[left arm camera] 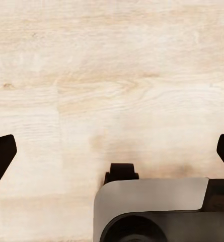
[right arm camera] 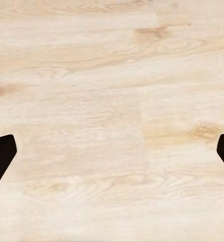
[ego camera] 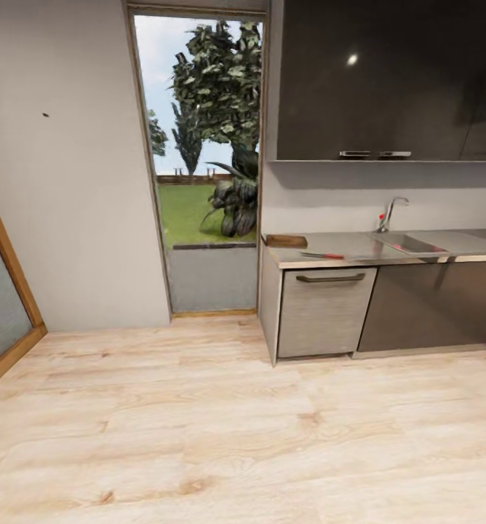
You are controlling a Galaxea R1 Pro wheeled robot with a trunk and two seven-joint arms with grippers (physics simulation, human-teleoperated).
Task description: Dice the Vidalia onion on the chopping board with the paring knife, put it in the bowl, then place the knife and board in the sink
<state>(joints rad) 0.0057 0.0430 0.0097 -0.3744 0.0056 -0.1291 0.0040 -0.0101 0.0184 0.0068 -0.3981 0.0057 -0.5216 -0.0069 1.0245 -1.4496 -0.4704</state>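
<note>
The kitchen stands ahead on the right in the head view. Its light grey countertop [ego camera: 359, 251] carries the brown chopping board [ego camera: 285, 240] at its left end. The paring knife [ego camera: 323, 255], with its red handle, lies just in front of the board. Further right is the grey sink [ego camera: 407, 242] with its chrome tap [ego camera: 390, 212]. The onion and the bowl are out of view. My left gripper [left arm camera: 112, 151] is open over bare wood floor. My right gripper [right arm camera: 112, 151] is open too, with only floor between its fingertips.
Light wood floor [ego camera: 199, 422] lies between me and the units. Left of the counter a tall glass door [ego camera: 199, 167] looks onto a garden. A wood-framed glass panel [ego camera: 3, 298] stands at the far left. Black upper cabinets [ego camera: 388, 80] hang above the counter.
</note>
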